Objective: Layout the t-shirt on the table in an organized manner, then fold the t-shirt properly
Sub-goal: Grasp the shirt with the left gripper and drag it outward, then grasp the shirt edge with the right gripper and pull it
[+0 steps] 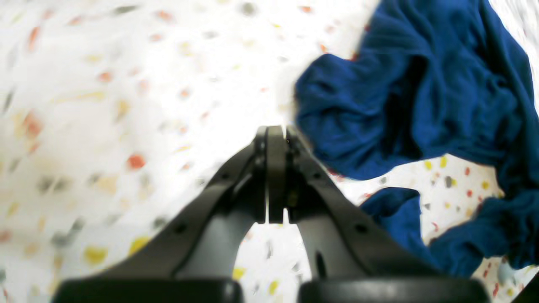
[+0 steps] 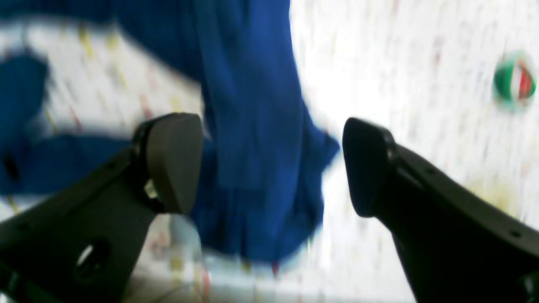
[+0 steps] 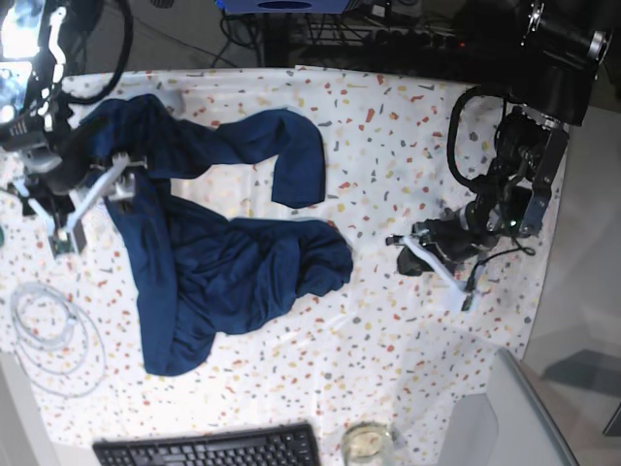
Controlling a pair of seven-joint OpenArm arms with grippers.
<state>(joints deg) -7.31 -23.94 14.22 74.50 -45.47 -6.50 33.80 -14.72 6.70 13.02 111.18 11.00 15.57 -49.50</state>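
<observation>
The t-shirt (image 2: 252, 126) is smeared by motion blur in the right wrist view; a green, white and red round object (image 2: 514, 82) at upper right is unidentifiable; the keyboard (image 3: 209, 449) is cut by the base view's bottom edge.

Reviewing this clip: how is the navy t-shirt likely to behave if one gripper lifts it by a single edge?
The t-shirt lies crumpled in soft folds on the table, so it is probably floppy and would drape and bunch instead of holding shape. It looks thin, likely light. Lifted by one edge, the rest would probably drag across the cloth.
</observation>
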